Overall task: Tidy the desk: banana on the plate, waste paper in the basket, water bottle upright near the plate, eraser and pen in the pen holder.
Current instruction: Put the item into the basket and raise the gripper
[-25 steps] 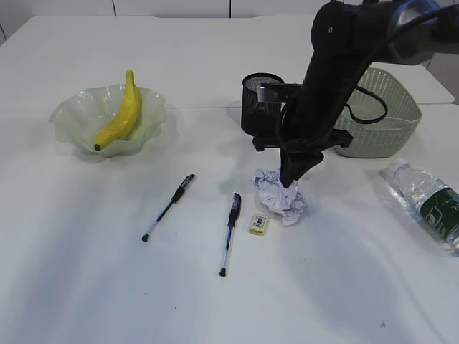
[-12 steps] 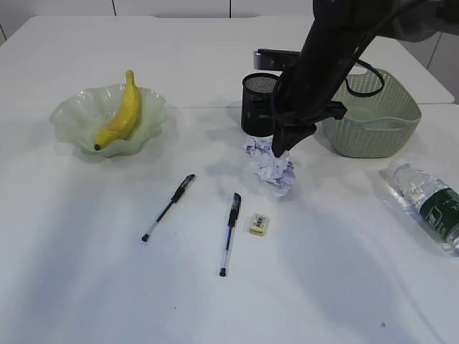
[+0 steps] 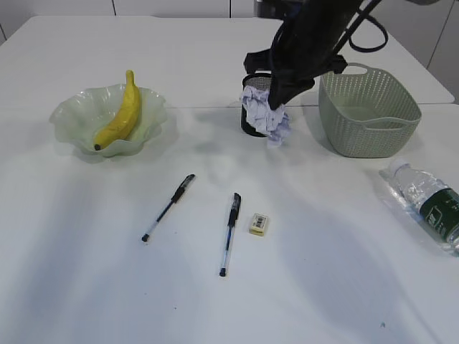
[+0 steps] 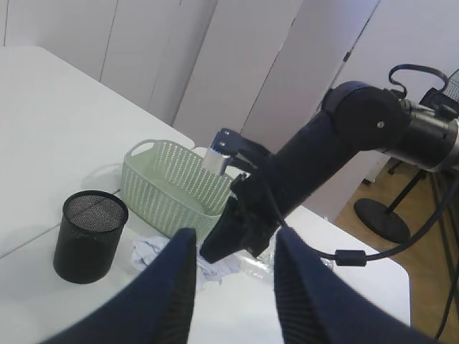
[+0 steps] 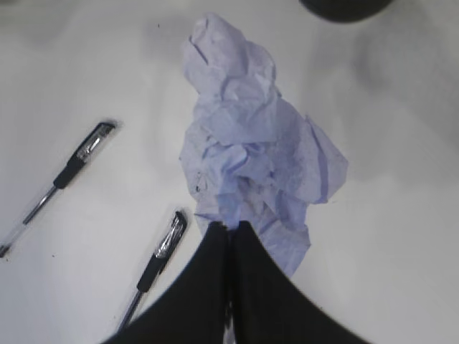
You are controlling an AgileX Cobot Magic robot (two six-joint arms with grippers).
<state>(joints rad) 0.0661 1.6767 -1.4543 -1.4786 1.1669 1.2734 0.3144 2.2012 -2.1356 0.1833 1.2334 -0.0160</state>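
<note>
Since a second ago the right gripper [image 3: 276, 107] has lifted the crumpled waste paper [image 3: 264, 115] off the table [image 3: 323, 272] from just beside the eraser [image 3: 259, 224] and carried it up and back; it now hangs in the air in front of the black mesh pen holder [image 3: 251, 129], to the left of the basket [image 3: 367, 111]. The jaws are pinched together on the top edge of the paper (the right wrist view shows the two black fingers [image 5: 208, 287] meeting right where the wad begins).

The green basket stands at the back right. The pale green plate [image 3: 75, 115] sits at the back left with the banana [image 3: 123, 115] lying in it. The water bottle [image 3: 429, 204] lies on its side at the right edge, well apart from the plate. Two pens rest on the table near the middle: the left pen [image 3: 168, 207] slanted, the right pen [image 3: 229, 233] nearly straight, with the small yellow eraser just beside it.

The left gripper [image 4: 229, 287] is held high, away from the objects, its jaws apart with nothing between them.
</note>
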